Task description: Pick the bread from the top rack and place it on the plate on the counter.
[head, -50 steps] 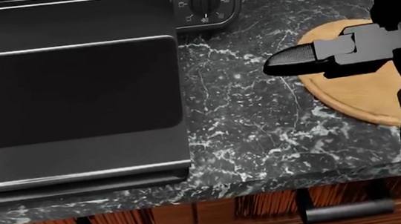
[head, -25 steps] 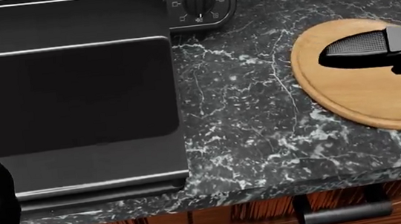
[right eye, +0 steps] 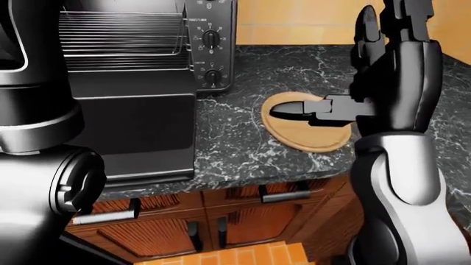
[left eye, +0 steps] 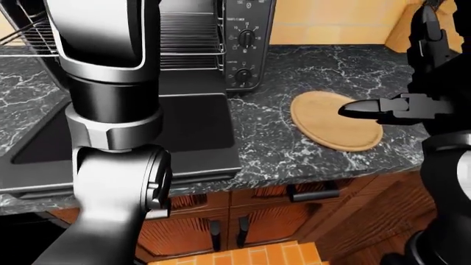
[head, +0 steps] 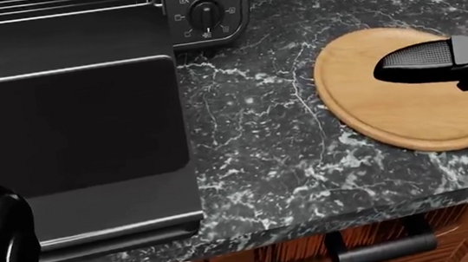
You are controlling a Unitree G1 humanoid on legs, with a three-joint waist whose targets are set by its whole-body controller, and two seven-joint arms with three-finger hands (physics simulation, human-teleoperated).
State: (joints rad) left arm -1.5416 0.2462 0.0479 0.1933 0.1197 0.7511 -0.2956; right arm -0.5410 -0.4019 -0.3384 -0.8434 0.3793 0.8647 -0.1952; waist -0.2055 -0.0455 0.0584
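Since a second ago the whole head view has slid left and down, so the camera moved: the wooden plate [head: 405, 96] now shows nearly whole at right. The right hand [right eye: 382, 72] is open and empty, one finger [head: 414, 60] lying over the plate. The left hand's state cannot be told; only its arm [left eye: 110, 110] shows. The bread is nowhere in view. The oven door [head: 77, 131] lies open at left, with bare marbled bench [head: 261, 141] between it and the plate.
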